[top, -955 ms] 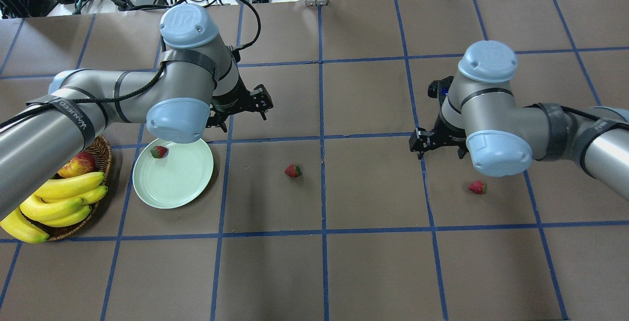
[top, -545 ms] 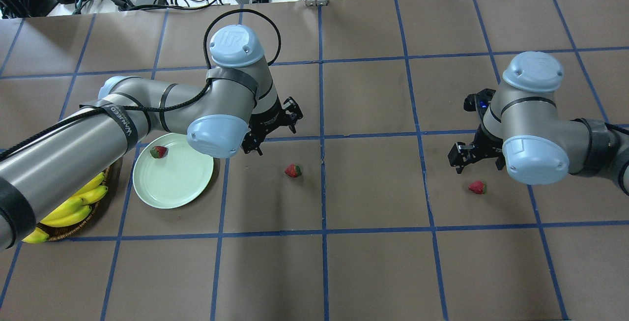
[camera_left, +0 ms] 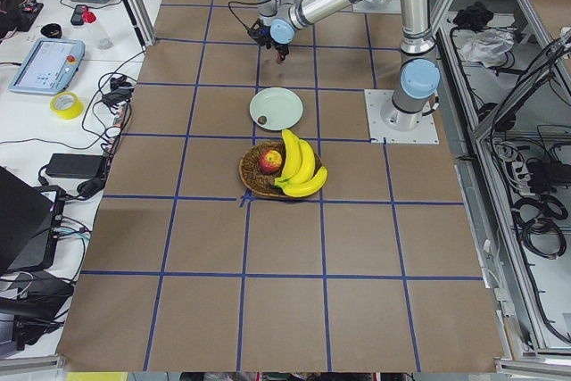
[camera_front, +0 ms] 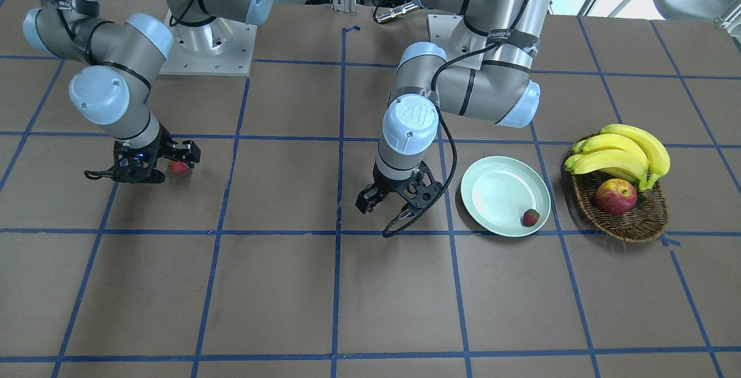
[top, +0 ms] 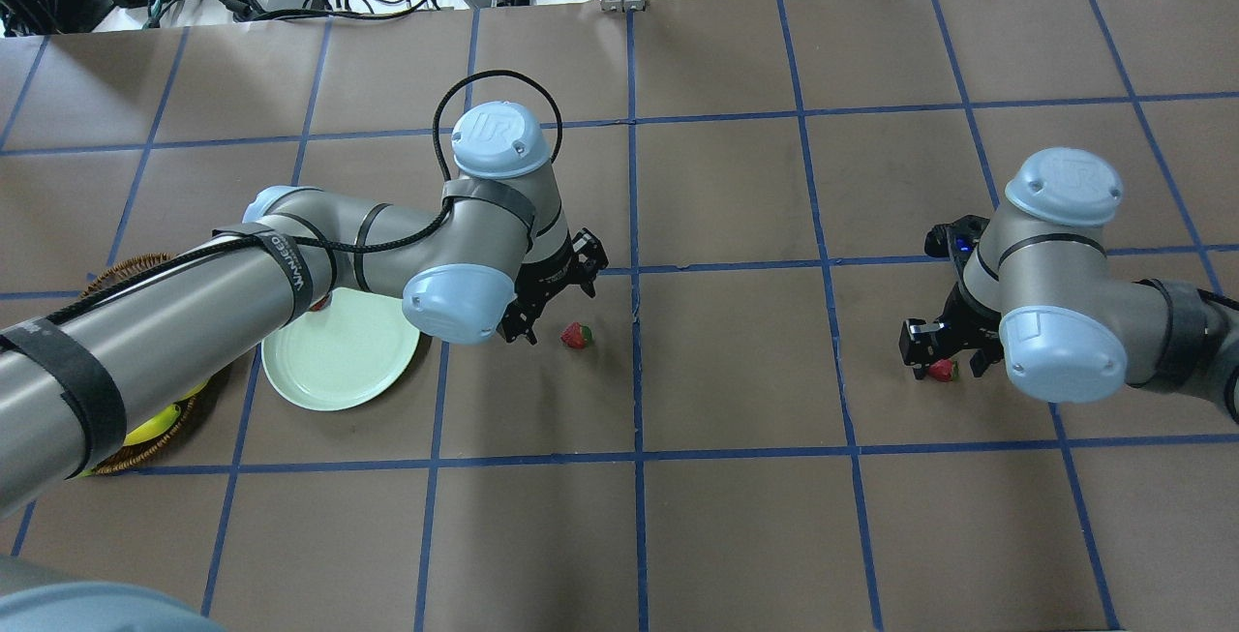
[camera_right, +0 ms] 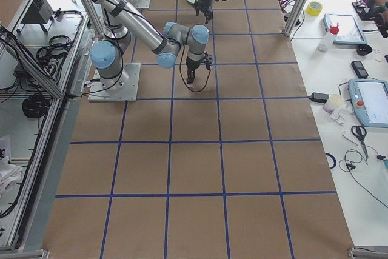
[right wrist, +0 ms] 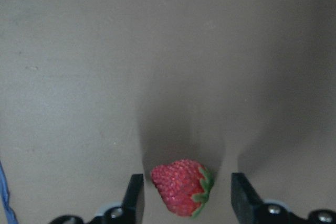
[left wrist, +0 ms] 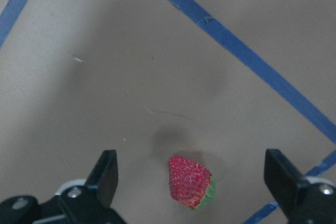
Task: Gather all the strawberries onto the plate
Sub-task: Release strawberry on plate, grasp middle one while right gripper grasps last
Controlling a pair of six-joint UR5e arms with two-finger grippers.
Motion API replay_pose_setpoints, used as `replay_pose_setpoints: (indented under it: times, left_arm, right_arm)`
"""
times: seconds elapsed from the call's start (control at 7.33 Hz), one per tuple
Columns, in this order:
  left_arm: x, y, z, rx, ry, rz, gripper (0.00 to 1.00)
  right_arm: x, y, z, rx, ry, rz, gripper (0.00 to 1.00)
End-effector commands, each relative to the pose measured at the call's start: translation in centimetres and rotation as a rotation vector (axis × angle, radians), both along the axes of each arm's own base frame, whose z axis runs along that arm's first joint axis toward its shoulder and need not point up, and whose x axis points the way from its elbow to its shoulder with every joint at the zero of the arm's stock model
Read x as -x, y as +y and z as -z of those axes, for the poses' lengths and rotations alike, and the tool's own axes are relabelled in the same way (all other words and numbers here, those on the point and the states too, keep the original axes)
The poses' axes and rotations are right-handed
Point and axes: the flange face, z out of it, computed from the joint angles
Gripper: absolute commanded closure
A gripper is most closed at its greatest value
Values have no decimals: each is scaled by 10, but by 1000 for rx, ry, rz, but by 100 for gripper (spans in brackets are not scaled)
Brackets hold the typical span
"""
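Observation:
One strawberry [camera_front: 531,217] lies in the mint-green plate [camera_front: 498,193]; my left arm hides it in the overhead view. A second strawberry [top: 577,335] lies on the table right of the plate [top: 339,371]. My left gripper [top: 554,313] is open just above and beside it; in the left wrist view the strawberry [left wrist: 190,181] lies between the spread fingers. The third strawberry [top: 941,370] lies far right. My right gripper [top: 944,366] is open and lowered around it, and the strawberry [right wrist: 181,186] sits between the fingertips without being clamped.
A brown wicker basket [camera_front: 631,221] with bananas [camera_front: 619,152] and a red-yellow apple [camera_front: 615,195] stands beside the plate, on the side away from the strawberries. Blue tape lines grid the brown table. Cables and boxes lie beyond the far edge.
My left gripper has moved from behind and right of the plate to the middle strawberry. My right gripper has moved right and down until its fingers straddle the far-right strawberry.

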Motion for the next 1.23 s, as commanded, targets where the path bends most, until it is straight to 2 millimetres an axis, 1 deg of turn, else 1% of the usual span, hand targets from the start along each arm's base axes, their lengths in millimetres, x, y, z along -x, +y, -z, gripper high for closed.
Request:
replay_pose_setpoints:
  times: [0.0, 0.14, 0.27, 0.41, 0.55, 0.68, 0.82, 0.95, 1.09]
  left_arm:
    - [3, 4, 9, -12, -1, -4, 18]
    - [3, 4, 14, -17, 0, -4, 21]
    - [6, 4, 15, -12, 7, -3, 25]
    - [7, 4, 14, -7, 14, 7, 79]
    - [11, 5, 13, -15, 50, 6, 87]
    - [10, 5, 13, -15, 52, 5, 100]
    - [10, 5, 12, -14, 54, 5, 100]
    - [10, 5, 11, -12, 54, 12, 100]
    - [4, -2, -7, 29, 76, 93, 100]
  right_arm:
    - [-1, 1, 2, 2, -8, -1, 100]
    - [-3, -2, -1, 15, -24, 3, 100]
    - [-6, -7, -9, 37, -28, 18, 100]
    - [-17, -19, -26, 72, -50, 37, 100]
    - [-42, -28, -39, 59, -52, 66, 100]
    - [-86, -36, -51, 71, -67, 119, 100]
    - [-118, -39, -59, 95, -68, 140, 100]
    - [-145, -34, -59, 88, -127, 188, 100]
    - [-171, -29, -55, 63, -184, 254, 100]
